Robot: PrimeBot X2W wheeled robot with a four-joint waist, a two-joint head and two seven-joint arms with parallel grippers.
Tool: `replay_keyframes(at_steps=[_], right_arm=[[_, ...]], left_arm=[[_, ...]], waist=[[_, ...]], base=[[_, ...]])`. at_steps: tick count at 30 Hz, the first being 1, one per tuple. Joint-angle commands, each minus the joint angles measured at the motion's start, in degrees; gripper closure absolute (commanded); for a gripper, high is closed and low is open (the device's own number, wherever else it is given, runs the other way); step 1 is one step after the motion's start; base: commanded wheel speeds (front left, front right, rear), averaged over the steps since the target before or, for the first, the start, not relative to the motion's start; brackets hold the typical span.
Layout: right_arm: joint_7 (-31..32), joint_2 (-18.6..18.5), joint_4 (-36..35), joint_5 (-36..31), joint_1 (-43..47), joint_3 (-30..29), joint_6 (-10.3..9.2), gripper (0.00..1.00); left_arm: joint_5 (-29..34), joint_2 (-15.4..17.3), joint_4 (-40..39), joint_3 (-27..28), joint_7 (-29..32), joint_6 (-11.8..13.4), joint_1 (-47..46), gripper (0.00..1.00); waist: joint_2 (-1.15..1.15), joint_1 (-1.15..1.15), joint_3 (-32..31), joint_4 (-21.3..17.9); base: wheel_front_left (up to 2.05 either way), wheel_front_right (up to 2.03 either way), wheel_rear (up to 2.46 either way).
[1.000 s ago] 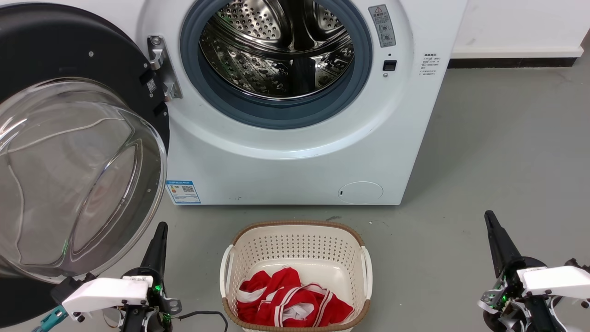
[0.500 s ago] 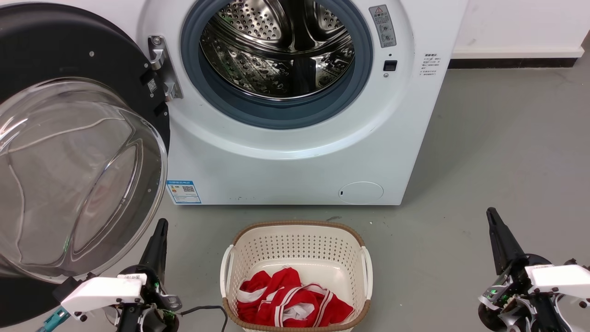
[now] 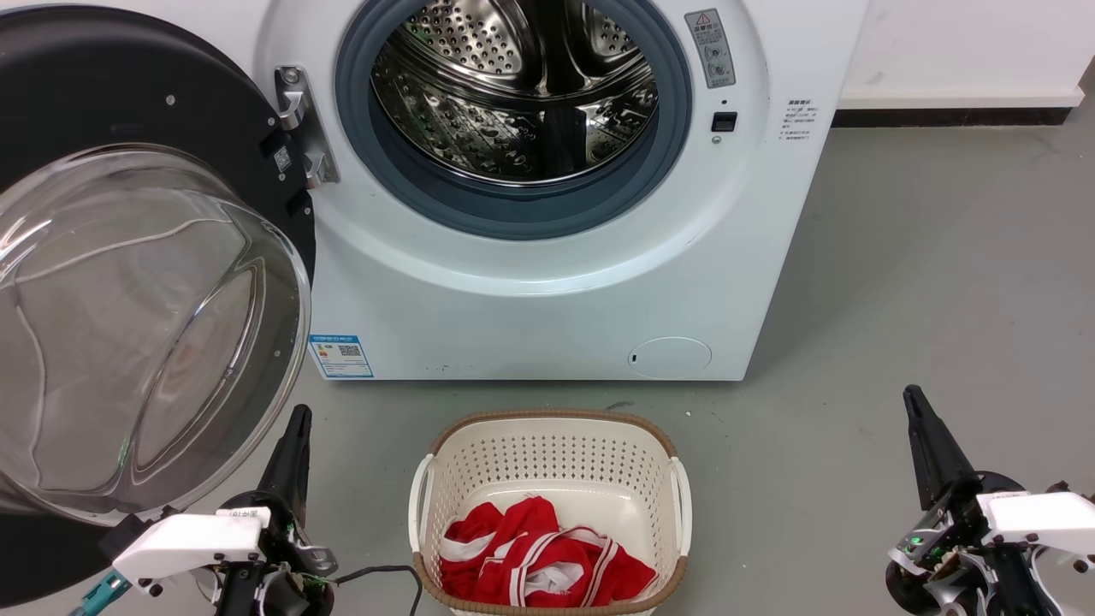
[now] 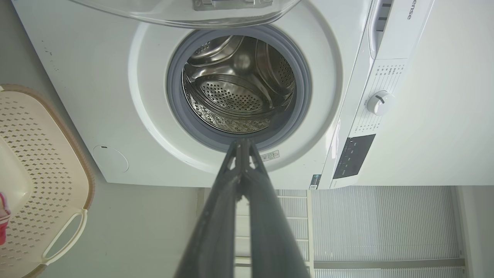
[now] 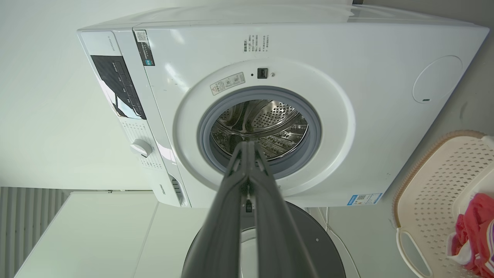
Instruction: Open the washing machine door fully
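Before the washing machine (image 3: 547,325), left gripper (image 3: 299,415) and right gripper (image 3: 912,395) hang empty, fingers pressed together. The washing machine door (image 3: 145,282) (glossy black rim, bulging clear glass bowl) stands swung wide, left of the machine, baring the perforated steel drum (image 3: 513,94). Opening looks finished; at most, nudge it wider.

Long dark tapered jaws; white wrist shells (image 3: 192,537), green LEDs (image 3: 915,541); left side: teal connector (image 3: 98,590), black cable (image 3: 376,577).
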Motion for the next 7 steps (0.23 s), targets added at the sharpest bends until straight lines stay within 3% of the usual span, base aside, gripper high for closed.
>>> replay_keyframes(at_steps=[1, 7], right_arm=[[0.2, 0.11, 0.11, -0.27, -0.7, -0.16, -0.02, 1.0], [0.28, 0.19, 0.12, -0.35, -0.72, -0.27, -0.01, 1.0]], left_arm=[[-0.07, -0.08, 0.02, 0.19, 0.17, -0.24, -0.44, 1.0], [-0.07, -0.08, 0.01, 0.18, 0.16, -0.24, -0.44, 1.0]], waist=[[0.0, 0.0, 0.0, 0.0], [0.0, 0.0, 0.0, 0.0]], base=[[0.0, 0.0, 0.0], [0.0, 0.0, 0.0]])
